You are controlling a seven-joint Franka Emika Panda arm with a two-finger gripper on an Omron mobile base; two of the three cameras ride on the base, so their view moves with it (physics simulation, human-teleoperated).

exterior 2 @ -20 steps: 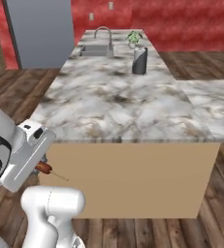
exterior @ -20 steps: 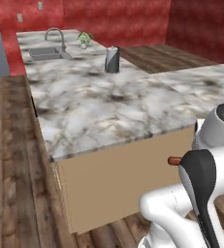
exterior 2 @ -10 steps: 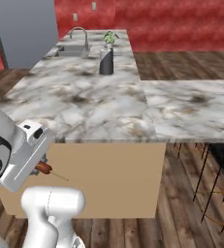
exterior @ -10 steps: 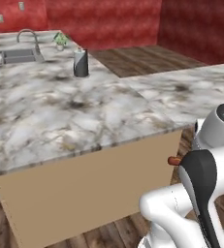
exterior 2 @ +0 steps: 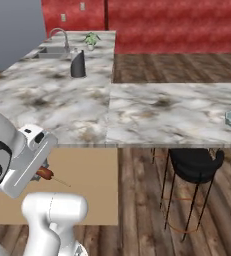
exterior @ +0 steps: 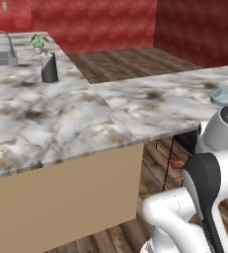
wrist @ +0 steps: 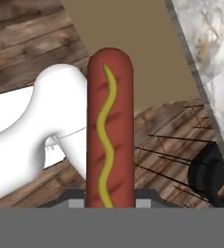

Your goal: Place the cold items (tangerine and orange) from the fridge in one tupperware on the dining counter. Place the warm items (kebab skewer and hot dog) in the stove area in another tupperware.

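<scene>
Hand view: hot dog (wrist: 109, 131) between gripper (wrist: 109, 201) fingers

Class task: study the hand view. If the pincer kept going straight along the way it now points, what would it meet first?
The pincer is shut on the hot dog, which sticks out ahead. Beyond it, the line probably reaches the tan side panel of the counter first; depth is hard to judge here.

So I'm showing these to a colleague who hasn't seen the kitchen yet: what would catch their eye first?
Probably the hot dog with its yellow mustard squiggle, standing tall in the middle of the hand view, gripped by the hand. Next, the big grey-veined marble counter against the red wall, with a black stool tucked under its edge.
</scene>
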